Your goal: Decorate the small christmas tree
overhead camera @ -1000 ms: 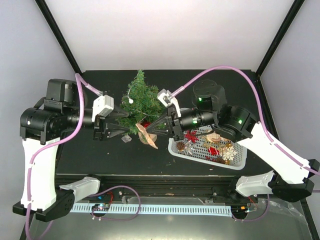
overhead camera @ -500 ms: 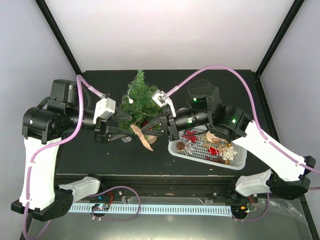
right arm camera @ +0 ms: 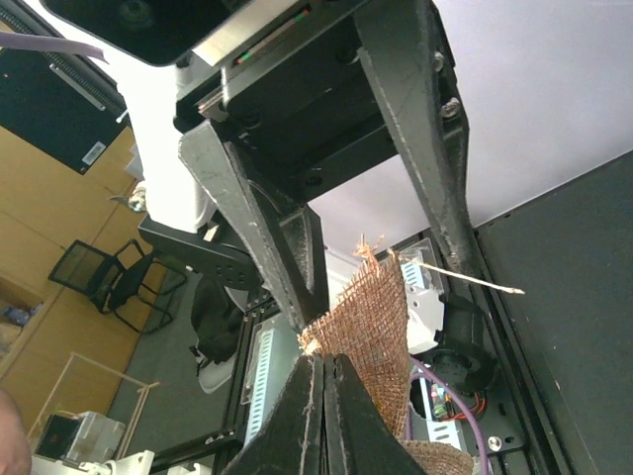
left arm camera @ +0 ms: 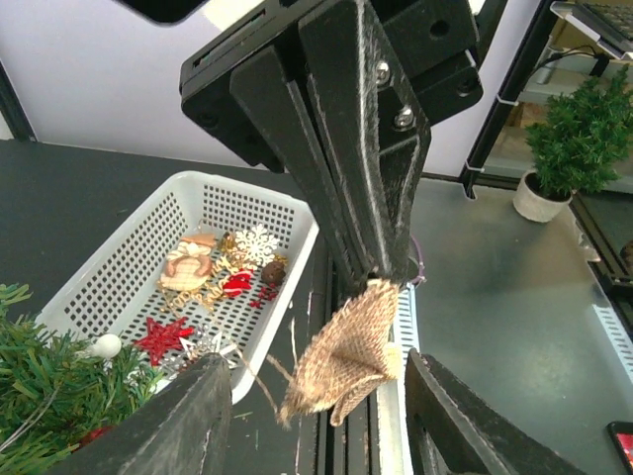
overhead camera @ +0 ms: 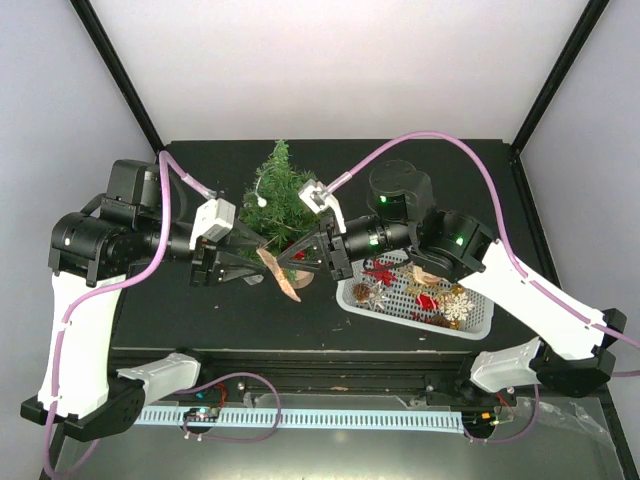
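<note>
The small christmas tree (overhead camera: 280, 195) stands at the table's back middle, with a white bead on it; its branches show at the lower left of the left wrist view (left arm camera: 40, 391). My right gripper (overhead camera: 292, 262) is shut on a tan burlap ornament (overhead camera: 279, 275), held just in front of the tree. In the right wrist view, the right gripper (right arm camera: 323, 361) pinches the burlap (right arm camera: 374, 312) by one edge. My left gripper (overhead camera: 260, 255) is open, and in the left wrist view (left arm camera: 315, 368) its jaws stand either side of the burlap (left arm camera: 346, 356) without touching it.
A white perforated basket (overhead camera: 478, 322) with several ornaments sits at the right front, also in the left wrist view (left arm camera: 297, 213). A small clear item (overhead camera: 252, 280) lies on the black table by the left gripper. A second potted tree (left arm camera: 579, 139) stands off the table.
My right gripper has carried the burlap ornament leftward, in between the left gripper's open fingers. The left arm has shifted slightly right, towards it.
</note>
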Tool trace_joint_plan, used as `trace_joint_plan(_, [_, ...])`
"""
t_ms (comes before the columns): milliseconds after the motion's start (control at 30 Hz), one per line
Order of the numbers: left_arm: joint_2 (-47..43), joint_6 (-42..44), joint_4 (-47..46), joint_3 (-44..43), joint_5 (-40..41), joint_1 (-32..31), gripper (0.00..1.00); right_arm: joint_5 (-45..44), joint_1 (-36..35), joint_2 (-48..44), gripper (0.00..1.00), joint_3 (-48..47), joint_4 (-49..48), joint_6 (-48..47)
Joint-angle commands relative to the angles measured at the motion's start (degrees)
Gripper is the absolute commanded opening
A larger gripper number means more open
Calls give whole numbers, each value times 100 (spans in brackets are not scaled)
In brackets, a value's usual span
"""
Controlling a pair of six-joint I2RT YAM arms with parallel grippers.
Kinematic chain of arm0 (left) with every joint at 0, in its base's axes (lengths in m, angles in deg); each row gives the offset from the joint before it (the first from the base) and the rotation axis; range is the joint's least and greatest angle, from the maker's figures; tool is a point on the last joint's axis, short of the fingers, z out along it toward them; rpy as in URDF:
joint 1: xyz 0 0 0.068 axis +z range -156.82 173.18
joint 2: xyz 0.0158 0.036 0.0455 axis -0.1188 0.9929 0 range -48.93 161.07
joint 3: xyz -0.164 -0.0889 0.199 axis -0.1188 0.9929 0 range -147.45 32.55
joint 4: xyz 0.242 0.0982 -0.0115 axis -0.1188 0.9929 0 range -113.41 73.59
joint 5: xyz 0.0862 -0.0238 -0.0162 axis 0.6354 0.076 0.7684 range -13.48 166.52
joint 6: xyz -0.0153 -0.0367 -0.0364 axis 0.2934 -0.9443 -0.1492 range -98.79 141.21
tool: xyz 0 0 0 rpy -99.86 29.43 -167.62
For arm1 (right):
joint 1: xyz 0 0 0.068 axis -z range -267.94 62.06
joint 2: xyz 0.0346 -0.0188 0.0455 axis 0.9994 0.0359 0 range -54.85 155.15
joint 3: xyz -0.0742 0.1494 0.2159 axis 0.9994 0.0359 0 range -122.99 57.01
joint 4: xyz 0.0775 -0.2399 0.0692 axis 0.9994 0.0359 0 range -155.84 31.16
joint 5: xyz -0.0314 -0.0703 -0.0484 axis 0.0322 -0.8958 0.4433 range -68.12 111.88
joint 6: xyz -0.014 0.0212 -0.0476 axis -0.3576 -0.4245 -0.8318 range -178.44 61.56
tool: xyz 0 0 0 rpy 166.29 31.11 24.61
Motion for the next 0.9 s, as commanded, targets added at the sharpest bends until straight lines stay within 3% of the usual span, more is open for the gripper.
trace_joint_plan(0, [-42,81,94,3,-216,-47,47,116,-59,80,1,51,-162,92])
trace_joint_plan(133, [-41,72,90,18,-233,-52,35,123,-94,144,1,32,-132,78])
trace_joint_plan(300, [-56,123,94,83,-180,-52,2,51,-96,130,1,38,-174,93])
trace_joint_plan(600, [-54,152,86,98,77,-39,2,-296,-95,94,3,-56,-142,47])
trace_joint_plan(767, [57,136,60,-291,567,-2,2,-1220,-79,-93,54,-403,269,-245])
trace_joint_plan(867, [162,-207,-236,-574,1053,104,2,-1832,17,-307,62,-521,398,-341])
